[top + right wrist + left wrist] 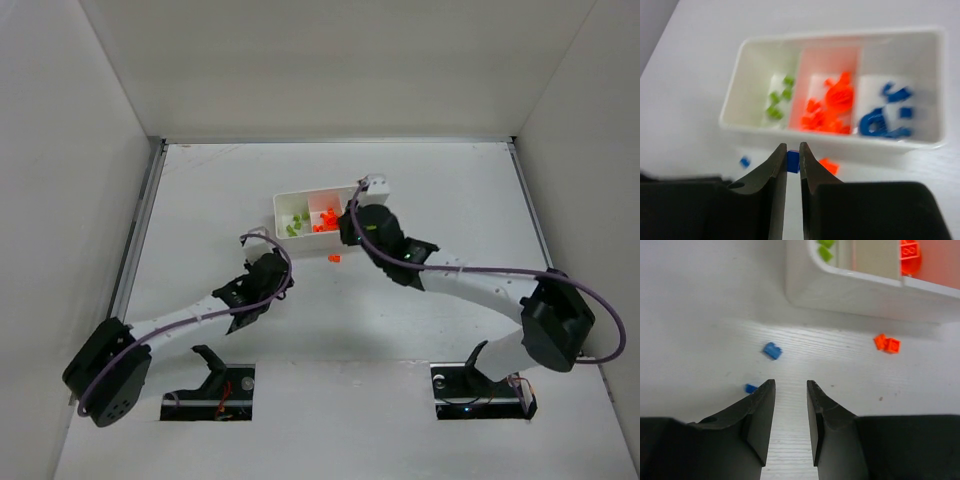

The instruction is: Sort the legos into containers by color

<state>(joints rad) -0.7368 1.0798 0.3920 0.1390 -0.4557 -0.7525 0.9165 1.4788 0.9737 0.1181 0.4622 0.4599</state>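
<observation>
The white tray (pixel 840 142) holds lime green legos (pixel 780 97) in its left compartment, orange legos (pixel 827 107) in the middle and blue legos (pixel 887 117) in the right. My right gripper (pixel 793 150) is shut on a small blue lego (pixel 793 161), held above the table just short of the tray's near wall. In the top view it (pixel 355 215) hangs over the tray's right end (pixel 300 200). My left gripper (pixel 790 382) is open and empty, low over the table. A blue lego (pixel 772 350) lies just ahead of it, and a smaller one (pixel 750 388) beside its left finger.
Two touching orange legos (pixel 887 343) lie on the table by the tray's near wall (pixel 850 287); they also show in the top view (pixel 335 259). High white walls enclose the table. The left arm's cable (pixel 270 245) loops above its wrist.
</observation>
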